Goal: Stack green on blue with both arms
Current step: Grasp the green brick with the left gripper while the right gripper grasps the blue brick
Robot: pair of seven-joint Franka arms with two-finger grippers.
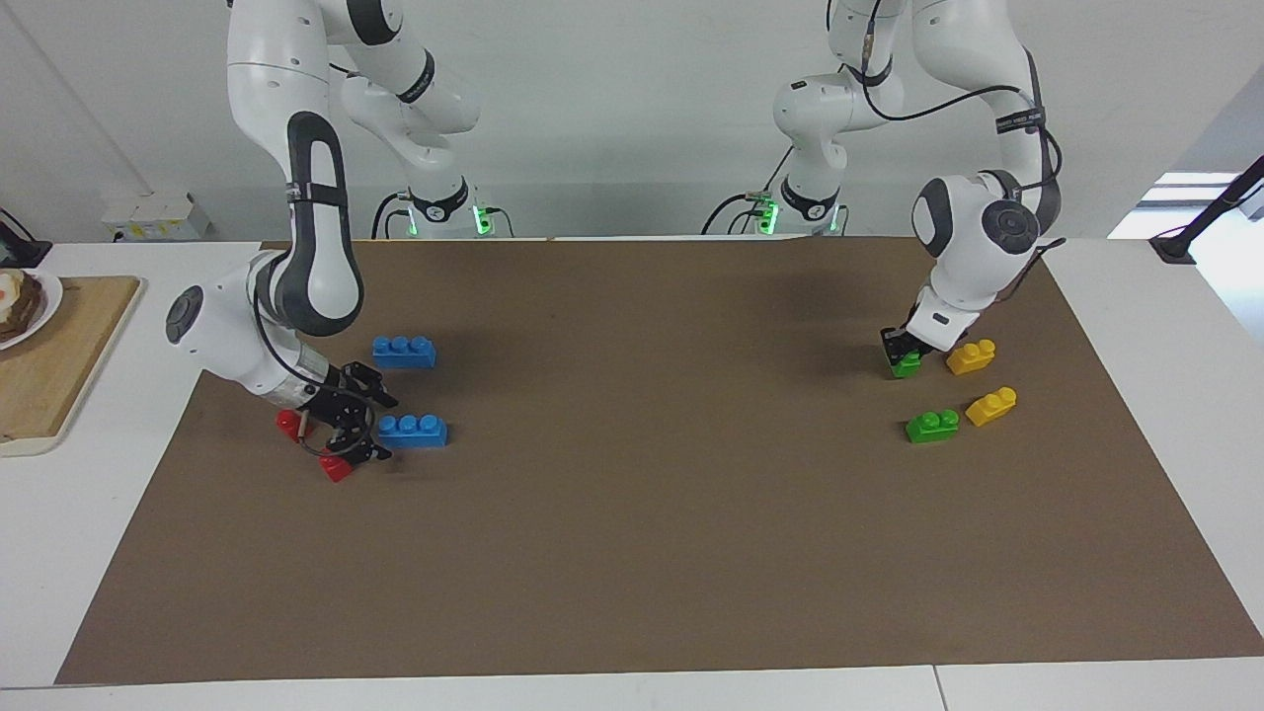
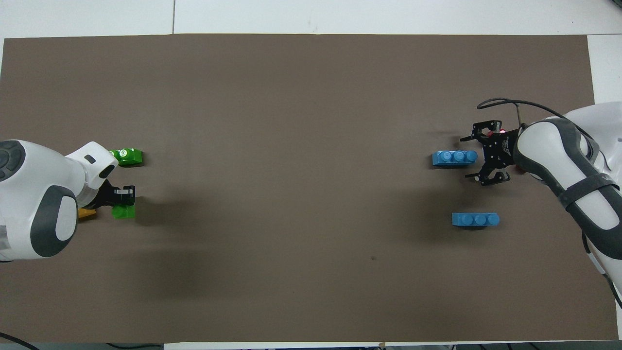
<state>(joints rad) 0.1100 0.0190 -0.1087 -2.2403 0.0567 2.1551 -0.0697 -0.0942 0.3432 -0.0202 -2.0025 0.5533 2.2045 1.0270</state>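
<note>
My left gripper [image 1: 903, 348] [image 2: 124, 196] is shut on a green brick [image 1: 906, 366] [image 2: 123, 212], low over the mat at the left arm's end of the table. A second green brick [image 1: 932, 426] [image 2: 127, 156] lies on the mat beside a yellow one. At the right arm's end, my right gripper [image 1: 383, 429] [image 2: 465, 158] is open and low, its fingers either side of one end of a blue brick [image 1: 415, 431] [image 2: 453, 158] without touching it. The other blue brick [image 1: 404, 352] [image 2: 475, 219] lies nearer to the robots.
Two yellow bricks [image 1: 971, 356] [image 1: 991, 406] lie beside the green ones. Two red bricks [image 1: 288, 423] [image 1: 336, 466] sit by the right gripper's wrist. A wooden board [image 1: 59, 346] with a plate [image 1: 20, 306] stands off the mat at the right arm's end.
</note>
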